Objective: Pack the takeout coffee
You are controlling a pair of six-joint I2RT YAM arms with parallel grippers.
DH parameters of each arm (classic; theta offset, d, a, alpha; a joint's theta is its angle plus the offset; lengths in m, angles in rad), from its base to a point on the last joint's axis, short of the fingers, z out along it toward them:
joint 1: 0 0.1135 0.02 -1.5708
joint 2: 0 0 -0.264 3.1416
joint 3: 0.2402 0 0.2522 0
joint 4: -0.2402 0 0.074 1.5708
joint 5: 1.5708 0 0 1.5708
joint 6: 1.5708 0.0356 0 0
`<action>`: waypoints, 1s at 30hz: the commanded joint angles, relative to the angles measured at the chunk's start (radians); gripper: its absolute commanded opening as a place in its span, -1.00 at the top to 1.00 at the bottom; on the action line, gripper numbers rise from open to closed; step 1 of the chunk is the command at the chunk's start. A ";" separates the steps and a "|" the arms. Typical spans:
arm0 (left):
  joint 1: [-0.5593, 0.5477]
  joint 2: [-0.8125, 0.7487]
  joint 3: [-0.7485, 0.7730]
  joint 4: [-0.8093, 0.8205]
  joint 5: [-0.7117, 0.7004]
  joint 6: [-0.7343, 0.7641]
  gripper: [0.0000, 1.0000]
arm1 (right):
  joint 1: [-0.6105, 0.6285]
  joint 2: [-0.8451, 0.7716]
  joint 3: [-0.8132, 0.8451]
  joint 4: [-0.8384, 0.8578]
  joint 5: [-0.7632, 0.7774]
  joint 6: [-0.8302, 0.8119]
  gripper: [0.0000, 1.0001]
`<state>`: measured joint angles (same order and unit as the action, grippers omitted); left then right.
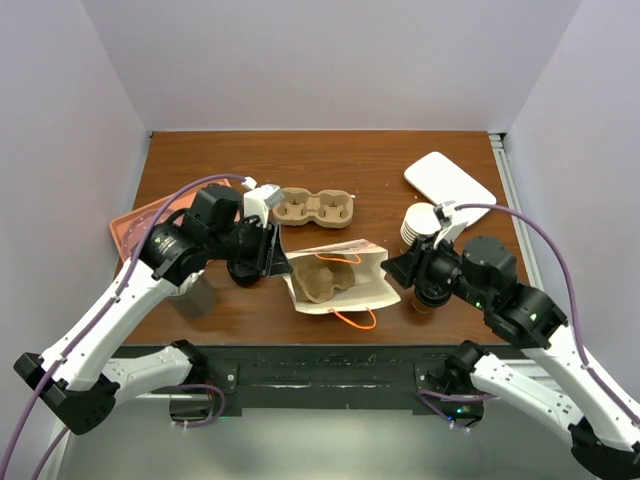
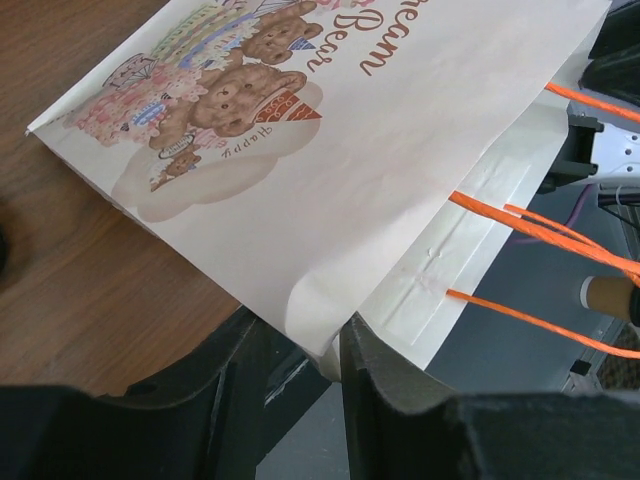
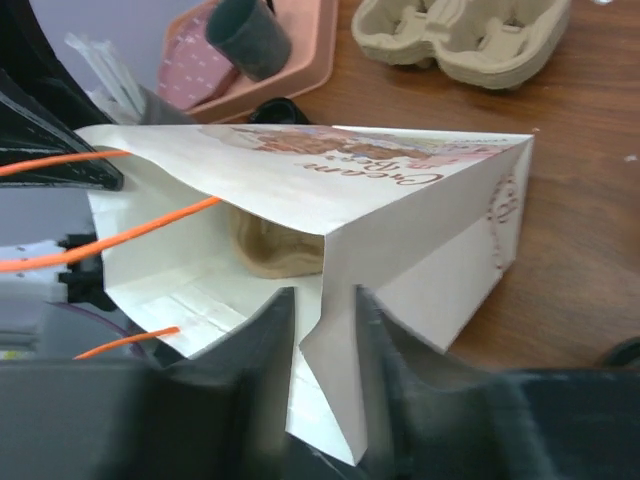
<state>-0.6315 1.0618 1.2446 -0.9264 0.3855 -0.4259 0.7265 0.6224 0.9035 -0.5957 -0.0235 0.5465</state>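
Both grippers are committed to the paper bag (image 1: 372, 288). My left gripper (image 2: 308, 345) is part open around the bag's left mouth edge, with the paper fold between its fingers. My right gripper (image 3: 322, 312) is part open and opening at the opposite edge. Between them the bag is tipped, with its mouth well above the bench (image 1: 220, 160). Its mouth is spread and turned toward the arm bases, and a pulp cup carrier (image 1: 322, 280) sits inside.

Outward from the right gripper, the takeout coffee (image 1: 425, 304) stands just beside the bag's right wall, under my right wrist and largely hidden by it. It looks upright, though I cannot confirm this. It is well apart from the left gripper, across the bag.

Judgement: the right arm is nearer but must move clear of the bag first. The coffee's route into the carrier then runs leftward through the mouth.
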 commanded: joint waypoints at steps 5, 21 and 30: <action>-0.005 -0.002 0.022 0.003 0.000 0.001 0.23 | 0.002 0.088 0.334 -0.165 0.083 -0.059 0.11; -0.005 0.233 0.328 -0.110 -0.172 -0.016 -0.12 | 0.004 0.350 0.475 -0.228 0.064 -0.136 0.23; -0.005 0.322 0.481 -0.273 -0.350 -0.017 -0.23 | 0.002 0.431 0.563 -0.335 0.237 -0.019 -0.18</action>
<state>-0.6319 1.3510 1.6405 -1.0996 0.1524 -0.4351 0.7273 1.0031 1.3804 -0.8665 0.1268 0.4725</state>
